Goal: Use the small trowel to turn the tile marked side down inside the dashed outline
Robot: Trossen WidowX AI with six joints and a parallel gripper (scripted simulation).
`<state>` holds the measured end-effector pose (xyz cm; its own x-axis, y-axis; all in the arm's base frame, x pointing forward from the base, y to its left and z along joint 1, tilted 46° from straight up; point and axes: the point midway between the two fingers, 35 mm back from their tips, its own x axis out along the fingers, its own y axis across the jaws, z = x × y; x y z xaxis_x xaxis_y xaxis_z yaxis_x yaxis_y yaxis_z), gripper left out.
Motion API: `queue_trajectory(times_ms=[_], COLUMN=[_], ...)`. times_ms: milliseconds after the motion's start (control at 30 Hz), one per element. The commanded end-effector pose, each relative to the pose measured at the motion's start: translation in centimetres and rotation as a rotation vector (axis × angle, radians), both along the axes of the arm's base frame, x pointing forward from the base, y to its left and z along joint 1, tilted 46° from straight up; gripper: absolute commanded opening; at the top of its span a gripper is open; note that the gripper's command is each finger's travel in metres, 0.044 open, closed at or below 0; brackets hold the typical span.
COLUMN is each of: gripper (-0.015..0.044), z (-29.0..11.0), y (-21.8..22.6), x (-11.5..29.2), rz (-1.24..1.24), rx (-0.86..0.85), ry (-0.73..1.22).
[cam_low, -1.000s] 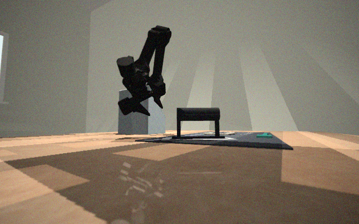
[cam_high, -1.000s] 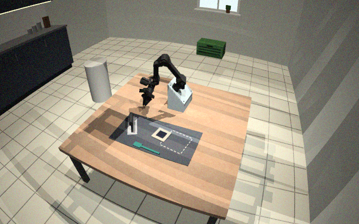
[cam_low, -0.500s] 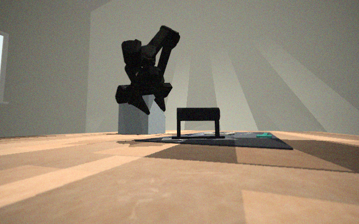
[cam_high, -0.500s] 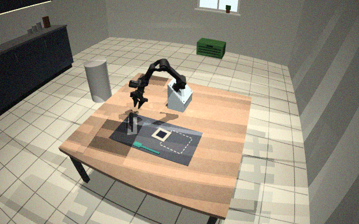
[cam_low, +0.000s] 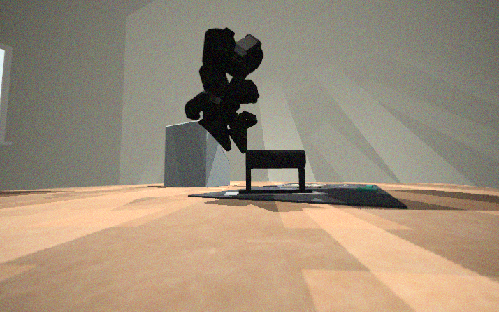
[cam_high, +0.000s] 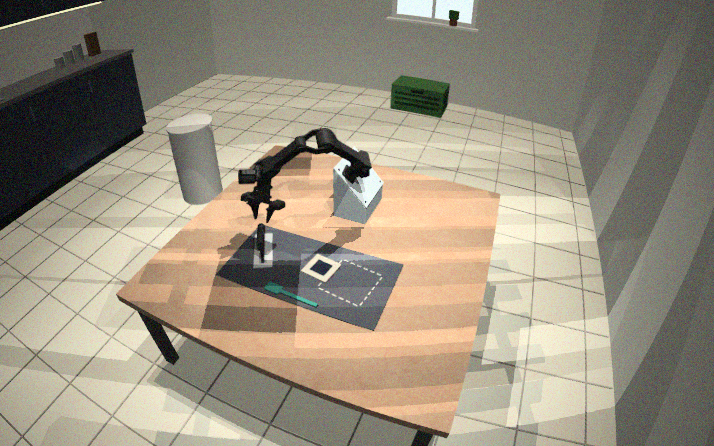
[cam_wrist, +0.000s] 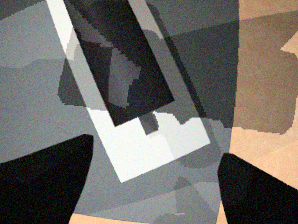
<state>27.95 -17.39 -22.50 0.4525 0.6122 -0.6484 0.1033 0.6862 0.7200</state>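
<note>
Far left on the dark grey rectangular mat (cam_high: 360, 313) we have the small trowel (cam_high: 260, 243): a black bar handle on two posts over a flat pale blade. The black parallel-finger tool (cam_high: 263, 214) hangs just above it, roughly half spread, w/ nothing in it.

We judge the trowel rigid and light, w/ the blade thin enough to slide under an edge. The best hold is the bar handle, mid-span between the posts, fingers across it. The bar looks smooth, so it could twist in the grip once the blade is loaded.

Further right, the square cream-framed tile (cam_high: 320, 268) lies w/ its dark marked face up. It sits at the far-left corner of the white dashed outline (cam_high: 350, 283), mostly outside it. It probably handles stiff and flat, and is likely to skate on the mat when pushed.

A slim teal spatula-like piece (cam_high: 290, 294) lies on the mat's front edge, apart from the tile.

Hard to make out:
- Wrist view cuts off the handle's far end and shows no tile.
- The low side view hides the tile almost entirely.
- We can't read tile thickness, or any gap under it, from anywhere on the wooden desk (cam_high: 404, 360).
</note>
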Motion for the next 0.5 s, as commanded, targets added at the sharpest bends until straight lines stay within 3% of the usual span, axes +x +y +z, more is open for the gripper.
queue_trajectory(times_ms=[0,467], gripper=[0.027,0.027], z=[0.7,4.8], y=[-0.5,0.1], x=[2.3,8.1], rz=[0.154,0.601], rx=[-0.054,-0.144], ry=[-0.033,-0.143])
